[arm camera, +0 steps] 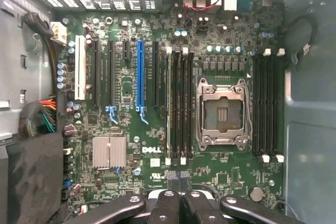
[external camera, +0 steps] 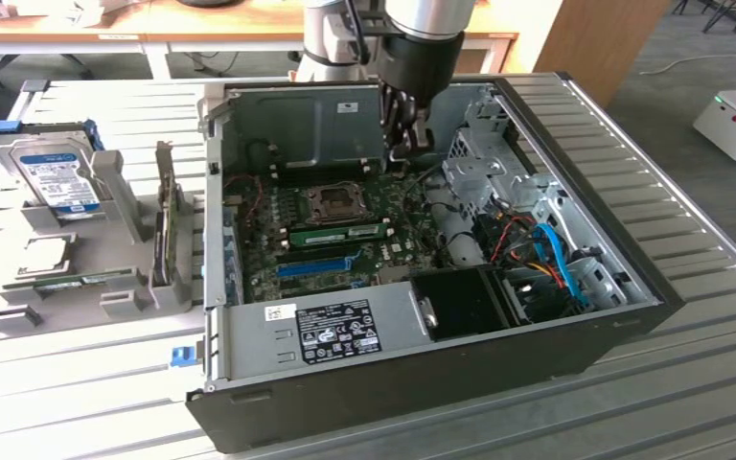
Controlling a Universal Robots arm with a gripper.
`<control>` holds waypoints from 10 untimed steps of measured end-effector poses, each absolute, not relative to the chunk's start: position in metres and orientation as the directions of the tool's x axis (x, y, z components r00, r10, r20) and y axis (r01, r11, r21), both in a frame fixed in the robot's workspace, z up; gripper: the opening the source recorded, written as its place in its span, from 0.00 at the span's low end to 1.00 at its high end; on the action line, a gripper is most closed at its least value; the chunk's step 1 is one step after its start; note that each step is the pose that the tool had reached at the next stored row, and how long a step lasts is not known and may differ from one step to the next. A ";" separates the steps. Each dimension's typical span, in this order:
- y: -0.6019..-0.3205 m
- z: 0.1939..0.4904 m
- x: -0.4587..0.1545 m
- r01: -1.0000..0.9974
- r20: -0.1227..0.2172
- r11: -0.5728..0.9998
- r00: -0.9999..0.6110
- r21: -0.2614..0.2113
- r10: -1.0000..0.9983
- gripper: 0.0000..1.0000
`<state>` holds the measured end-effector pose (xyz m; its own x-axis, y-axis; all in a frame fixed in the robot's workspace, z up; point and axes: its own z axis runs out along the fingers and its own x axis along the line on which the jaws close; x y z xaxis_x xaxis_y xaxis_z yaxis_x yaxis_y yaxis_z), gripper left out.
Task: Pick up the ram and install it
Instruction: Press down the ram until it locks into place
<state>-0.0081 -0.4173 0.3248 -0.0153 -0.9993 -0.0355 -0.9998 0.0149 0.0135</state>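
The fingers (external camera: 401,125) are clenched together with nothing between them and hang over the motherboard near the CPU socket (external camera: 337,199), inside the open computer case (external camera: 624,287) on the table (external camera: 87,383). The ram (external camera: 342,233) sits seated in a slot just beside the CPU socket, apart from the fingers.
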 end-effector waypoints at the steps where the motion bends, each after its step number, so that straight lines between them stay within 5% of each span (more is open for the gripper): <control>1: -0.417 0.324 -0.008 -1.000 -0.035 0.015 -0.015 0.014 -0.999 0.11; 10: -0.417 0.320 -0.008 -1.000 -0.035 0.015 -0.015 0.014 -0.999 0.11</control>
<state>-0.0081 -0.4174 0.3197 -0.0153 -0.9993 -0.0355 -0.9998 0.0148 0.0135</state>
